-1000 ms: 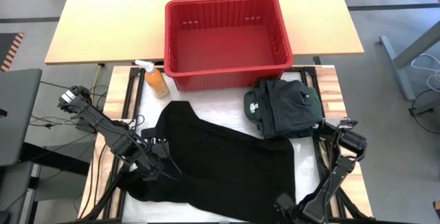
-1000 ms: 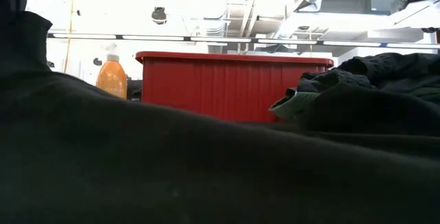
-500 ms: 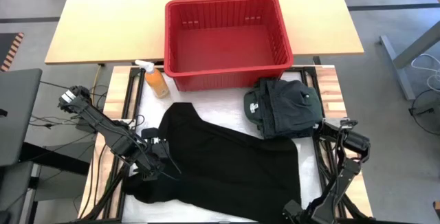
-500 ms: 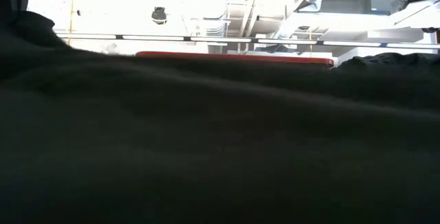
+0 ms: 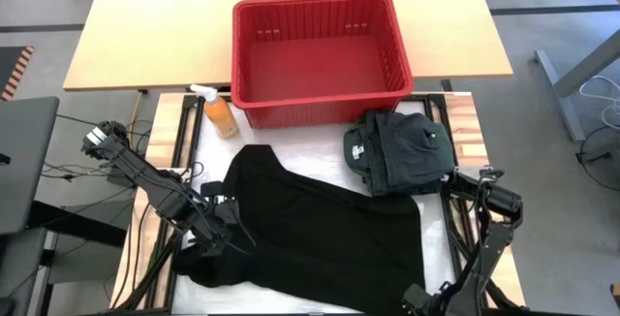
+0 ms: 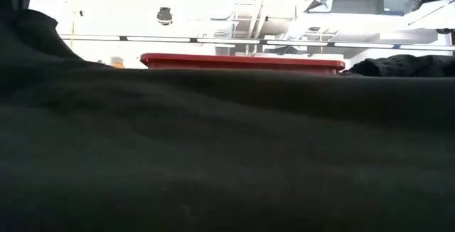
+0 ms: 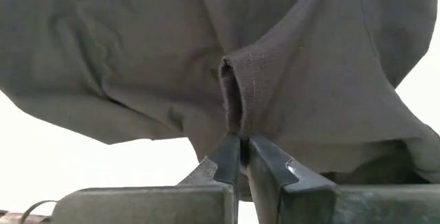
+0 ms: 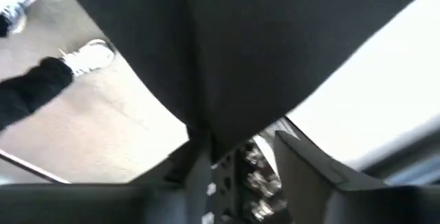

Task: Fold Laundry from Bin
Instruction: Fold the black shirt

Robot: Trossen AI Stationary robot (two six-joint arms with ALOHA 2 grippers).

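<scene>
Overhead view: a large black garment [image 5: 310,234] lay spread on the white-covered desk [image 5: 431,243], its long axis running from the left pincer [image 5: 215,231] across toward the right pincer [image 5: 415,301], which sat at the desk's near edge by the opposite corner of the cloth. The left pincer was clenched on a folded edge of the black garment (the left wrist view showed the fingers [image 7: 271,165] pinched together with a ridge of fabric between them). The right pincer stood open at the cloth, which hung down between its fingers in the right wrist view. Only the left arm thus held its own end. A finished bundle of dark green laundry [image 5: 399,151] rested just in front of the bin [image 5: 315,49], which looked empty. An orange spray bottle [image 5: 219,112] stood beside the bin's left corner. A shoe [image 8: 88,56] showed on the floor beyond the desk.
</scene>
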